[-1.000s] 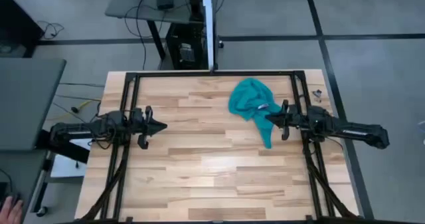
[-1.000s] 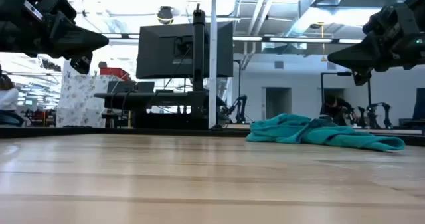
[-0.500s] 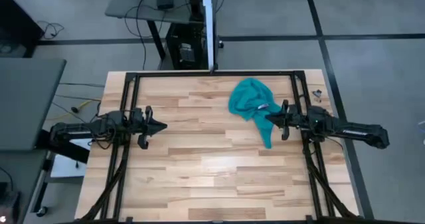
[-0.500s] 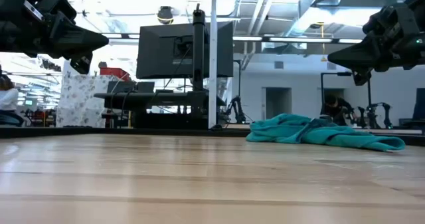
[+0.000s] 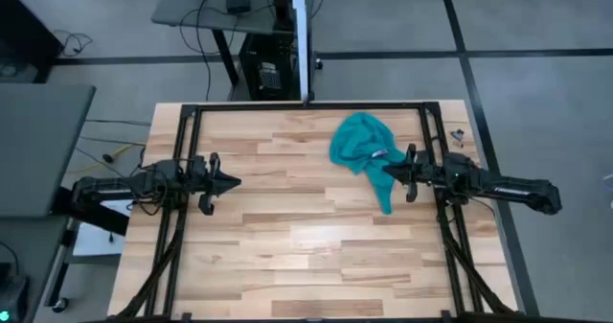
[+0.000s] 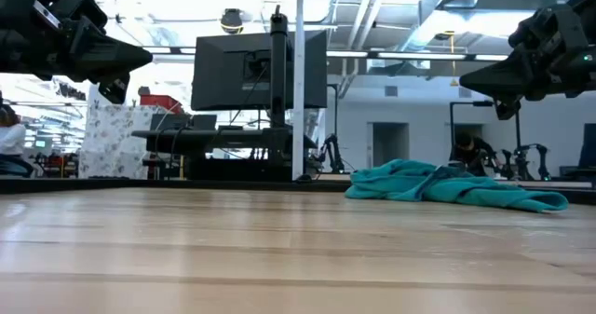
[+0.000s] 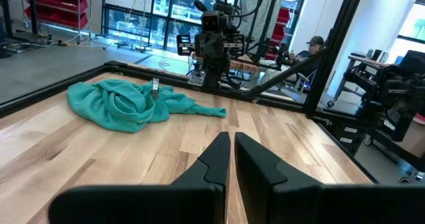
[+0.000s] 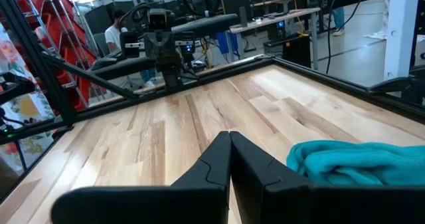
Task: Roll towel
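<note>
Most of the table lies bare, from its left and near edges inward. The towel, teal and crumpled, sits far right, its tail trailing toward the near edge. Right gripper, fingers together, hangs above it; left gripper, likewise closed, hangs well apart.

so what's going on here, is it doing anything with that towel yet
Not yet. The teal towel lies crumpled in a heap on the right half of the wooden table, not rolled or even spread flat. The right pincer hangs above the towel's trailing end with its fingers shut, holding nothing. The left pincer waits over the table's left side, also shut and empty, well away from the towel. Neither arm touches the cloth.
</note>
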Controlling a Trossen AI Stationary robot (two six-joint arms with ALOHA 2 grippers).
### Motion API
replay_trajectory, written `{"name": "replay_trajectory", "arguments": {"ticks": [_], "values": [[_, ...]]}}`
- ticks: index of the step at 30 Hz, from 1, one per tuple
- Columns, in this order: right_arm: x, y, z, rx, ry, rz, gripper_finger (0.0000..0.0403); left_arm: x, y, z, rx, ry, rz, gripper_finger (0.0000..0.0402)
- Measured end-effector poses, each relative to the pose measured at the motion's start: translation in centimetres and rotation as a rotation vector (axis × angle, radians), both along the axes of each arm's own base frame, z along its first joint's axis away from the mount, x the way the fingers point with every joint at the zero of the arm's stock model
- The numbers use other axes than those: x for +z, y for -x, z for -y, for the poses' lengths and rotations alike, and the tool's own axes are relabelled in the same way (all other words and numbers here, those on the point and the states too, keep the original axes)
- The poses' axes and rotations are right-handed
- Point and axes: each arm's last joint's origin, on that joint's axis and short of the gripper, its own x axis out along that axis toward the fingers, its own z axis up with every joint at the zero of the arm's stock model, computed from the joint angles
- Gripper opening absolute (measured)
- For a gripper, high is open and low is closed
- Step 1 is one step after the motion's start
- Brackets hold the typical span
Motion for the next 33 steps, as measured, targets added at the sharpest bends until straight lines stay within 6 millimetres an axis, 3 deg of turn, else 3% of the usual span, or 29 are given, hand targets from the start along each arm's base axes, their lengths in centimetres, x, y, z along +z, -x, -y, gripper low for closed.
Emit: {"name": "replay_trajectory", "arguments": {"ticks": [15,19,23,27,30,33], "values": [[0.0,0.0,0.0,0.000,0.000,0.000,0.0000,0.2,0.0,0.0,-0.001,0.016,0.021,0.0006],[0.0,0.0,0.0,0.000,0.000,0.000,0.0000,1.8,0.2,-0.1,0.017,0.158,0.067,0.0006],[0.0,0.0,0.0,0.000,0.000,0.000,0.0000,5.9,-0.2,-0.2,0.043,0.076,0.094,0.0006],[0.0,0.0,0.0,0.000,0.000,0.000,0.0000,9.1,-3.8,-0.7,0.124,-0.089,-0.073,0.0006],[0.0,0.0,0.0,0.000,0.000,0.000,0.0000,11.1,-8.2,-1.3,0.143,-0.089,-0.189,0.0006],[0.0,0.0,0.0,0.000,0.000,0.000,0.0000,11.5,-13.1,-2.2,0.147,-0.094,-0.325,0.0006]]}}
